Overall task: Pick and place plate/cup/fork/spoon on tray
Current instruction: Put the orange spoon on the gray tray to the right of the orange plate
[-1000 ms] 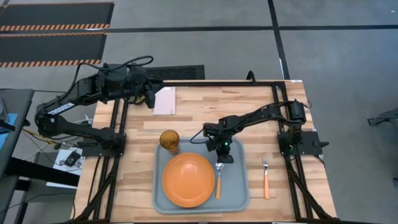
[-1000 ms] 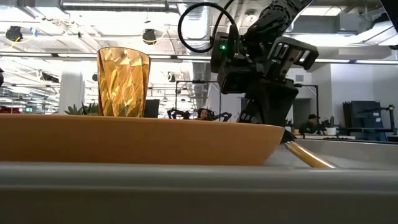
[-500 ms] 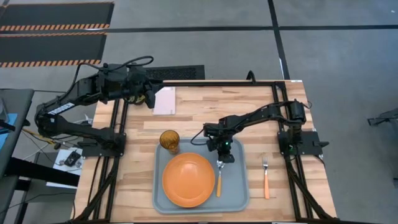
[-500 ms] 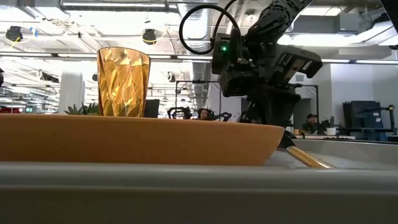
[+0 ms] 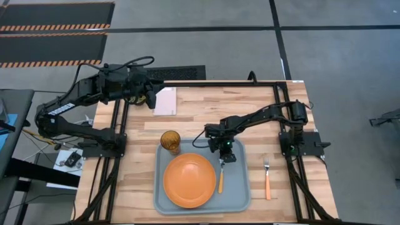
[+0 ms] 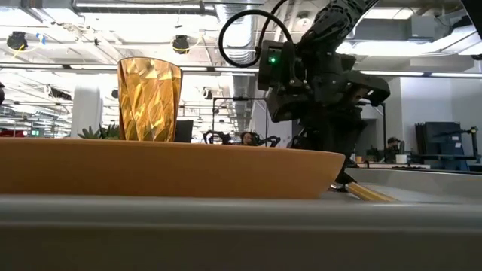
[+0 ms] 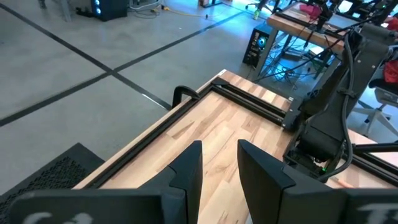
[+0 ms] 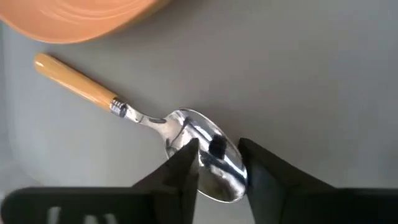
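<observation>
While the left gripper [image 5: 150, 97] waits narrowly parted over the table's far corner, the cup [image 5: 170, 140] stands on the tray [image 5: 237, 199], in its far-left corner. The plate [image 5: 189, 180] and spoon [image 5: 220, 177] lie inside. The right gripper [image 5: 225, 156] hovers, slightly parted, over the spoon's bowl; next it must grip the spoon.

I cannot read any text, label, brand, number or sign on the things that my cameras show me.

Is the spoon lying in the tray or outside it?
In: the spoon lies flat on the tray, beside the plate.
</observation>
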Tool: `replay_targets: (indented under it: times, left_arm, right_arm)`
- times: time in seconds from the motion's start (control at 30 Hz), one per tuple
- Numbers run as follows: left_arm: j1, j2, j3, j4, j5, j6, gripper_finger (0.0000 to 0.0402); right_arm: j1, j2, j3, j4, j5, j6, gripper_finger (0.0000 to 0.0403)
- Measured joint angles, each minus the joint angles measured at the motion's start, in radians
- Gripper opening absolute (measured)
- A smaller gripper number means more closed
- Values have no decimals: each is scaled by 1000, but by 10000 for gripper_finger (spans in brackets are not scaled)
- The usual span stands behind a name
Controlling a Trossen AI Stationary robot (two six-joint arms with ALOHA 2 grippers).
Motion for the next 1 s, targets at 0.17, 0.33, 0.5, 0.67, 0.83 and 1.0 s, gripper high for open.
replay_targets:
  times: [0.17,0.33,0.5,0.67,0.83,1.0]
  left_arm:
    - [0,0,0,0,0,0,86]
    - [0,0,0,0,0,0,86]
    - [0,0,0,-11,0,0,86]
    - [0,0,0,-21,12,0,86]
    - [0,0,0,-21,20,0,86]
    - [0,0,0,-15,19,19,70]
  right_arm:
    - [16,-7,15,-22,29,1,180]
    - [39,-7,83,-64,93,1,192]
    - [56,-7,149,-137,150,14,190]
    - [90,-29,151,-137,162,161,142]
    - [177,-141,56,55,234,338,18]
    - [270,-202,-56,176,363,552,12]
